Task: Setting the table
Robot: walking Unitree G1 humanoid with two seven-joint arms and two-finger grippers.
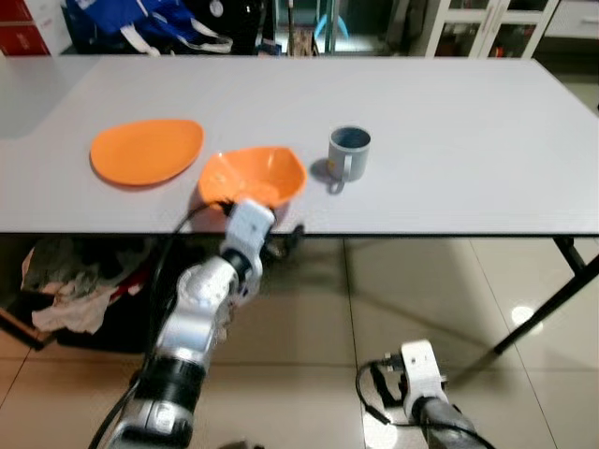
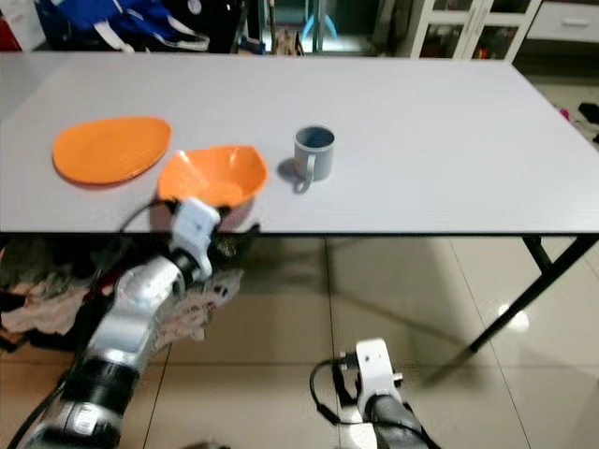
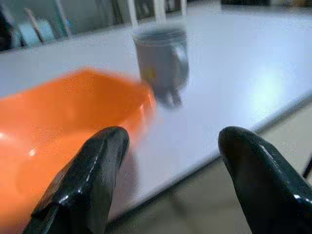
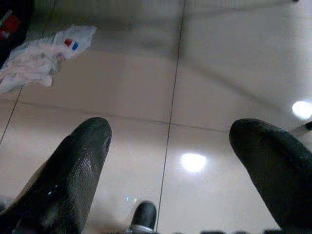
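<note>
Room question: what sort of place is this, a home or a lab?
Probably a home dining area, though I can't be sure: a long white table holds an orange plate, orange bowl and grey mug, with glass-fronted cabinets behind.

Long white table (image 1: 449, 140) on black legs, standing on a glossy beige tiled floor (image 1: 412, 290). On the tabletop, near its front edge: an orange plate (image 1: 146, 151) to the left, an orange bowl (image 1: 253, 175) just beside it at the edge, and a grey-blue mug (image 1: 348, 154) near the bowl, upright, handle toward the front. Crumpled white material (image 4: 41, 56) lies on the floor.
</note>
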